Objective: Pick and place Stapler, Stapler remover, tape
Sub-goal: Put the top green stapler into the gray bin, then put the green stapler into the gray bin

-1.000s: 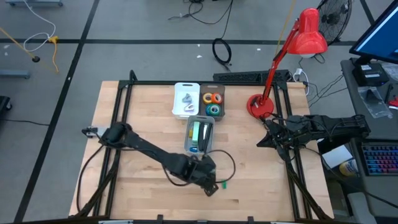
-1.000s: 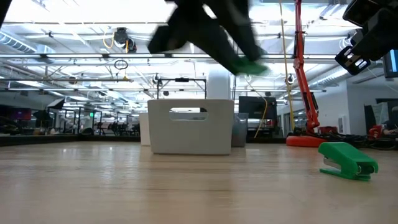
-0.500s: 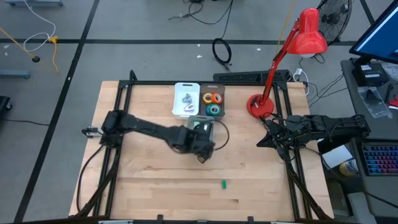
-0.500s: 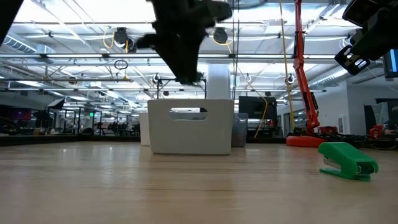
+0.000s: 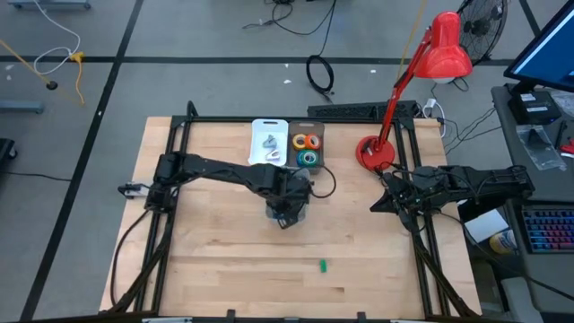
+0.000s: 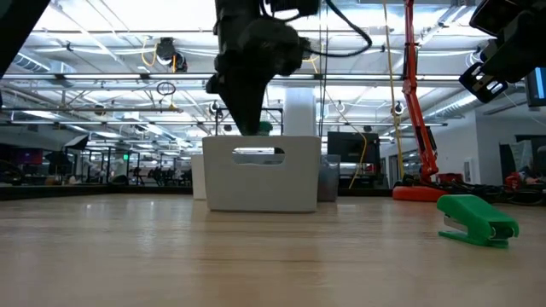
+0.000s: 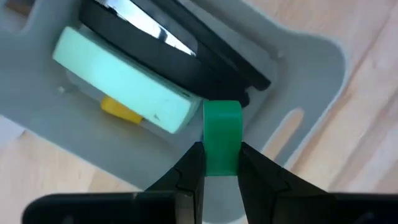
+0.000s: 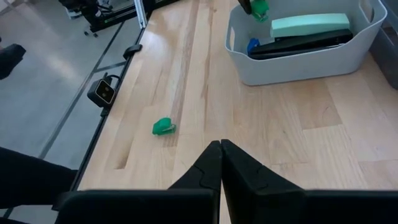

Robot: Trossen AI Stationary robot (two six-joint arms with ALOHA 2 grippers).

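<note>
A: Where is the left gripper (image 7: pixel 216 163)?
B: Over the grey bin (image 5: pixel 287 199), fingers clamped on a small green stapler (image 7: pixel 221 137), just above the staplers already inside.
A: The other green stapler (image 5: pixel 322 265)?
B: On the table, well apart from the bin. The right gripper (image 8: pixel 220 155) waits at the table's edge, fingers pressed together

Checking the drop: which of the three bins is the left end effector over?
The grey bin of staplers, in front of the white bin and the tape bin; the left end effector holds a green item above it.
</note>
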